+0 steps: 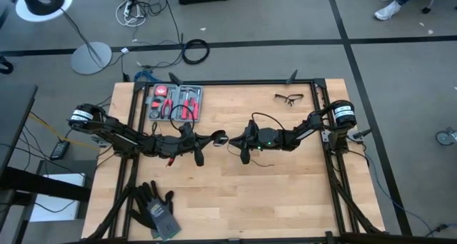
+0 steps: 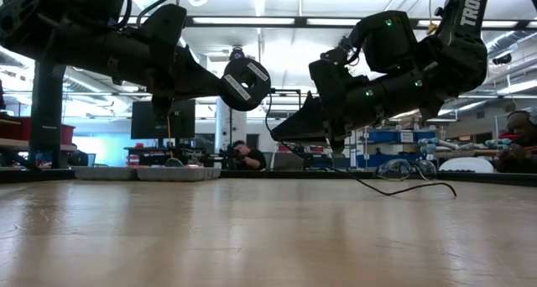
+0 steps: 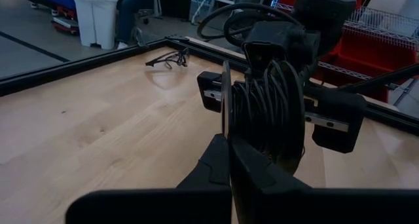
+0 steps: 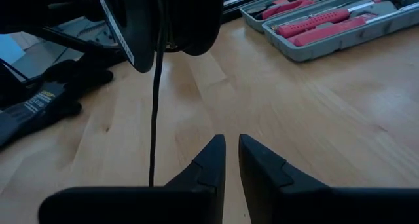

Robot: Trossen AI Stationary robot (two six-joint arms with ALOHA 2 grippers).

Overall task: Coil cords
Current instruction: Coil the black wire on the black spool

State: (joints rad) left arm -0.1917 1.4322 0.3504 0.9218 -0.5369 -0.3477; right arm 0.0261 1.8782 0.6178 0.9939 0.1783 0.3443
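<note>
- Left gripper [image 3: 229, 160] clamps shut on the round black cord reel [image 2: 245, 82].
- Right gripper [image 4: 231, 160], fingers slightly parted, is empty beside the thin black cord [image 4: 154, 112]; pull it taut, I'd say.

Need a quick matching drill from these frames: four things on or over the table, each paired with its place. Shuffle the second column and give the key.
Things:
1. tool case
2. glasses
3. gloves
4. cord reel

Places:
A. far right part of the table, near its back edge
B. in the air over the middle, between the left gripper and the right gripper
C. far left part of the table, open, red-handled tools inside
D. near left corner of the table

Pairs: 1-C, 2-A, 3-D, 4-B
</note>
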